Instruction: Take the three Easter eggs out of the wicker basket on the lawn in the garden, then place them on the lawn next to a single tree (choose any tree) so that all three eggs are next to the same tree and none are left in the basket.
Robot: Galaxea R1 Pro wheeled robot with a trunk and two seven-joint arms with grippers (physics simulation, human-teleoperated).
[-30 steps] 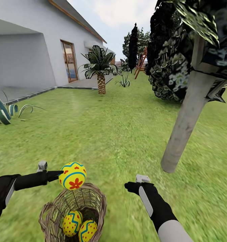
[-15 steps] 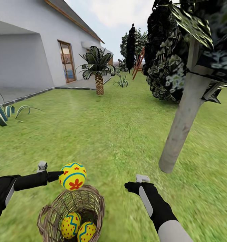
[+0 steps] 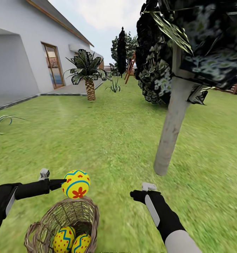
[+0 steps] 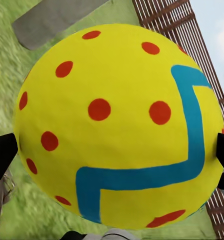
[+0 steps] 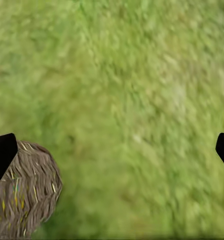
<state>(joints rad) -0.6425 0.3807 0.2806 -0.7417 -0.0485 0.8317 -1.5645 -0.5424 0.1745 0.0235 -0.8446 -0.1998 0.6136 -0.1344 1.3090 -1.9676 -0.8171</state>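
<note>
Your left gripper (image 3: 70, 182) pinches one Easter egg (image 3: 76, 183) at lower left of the head view, just above the wicker basket (image 3: 44, 228), where two more eggs (image 3: 71, 240) lie. The tree (image 3: 171, 123) stands right of centre, up and to the right of the held egg, its pale trunk leaning; your right arm is nearer it. The egg is yellow, red-dotted, with a blue-green zigzag. Your right gripper (image 5: 112, 150) is spread, empty, over lawn (image 3: 115, 140).
</note>
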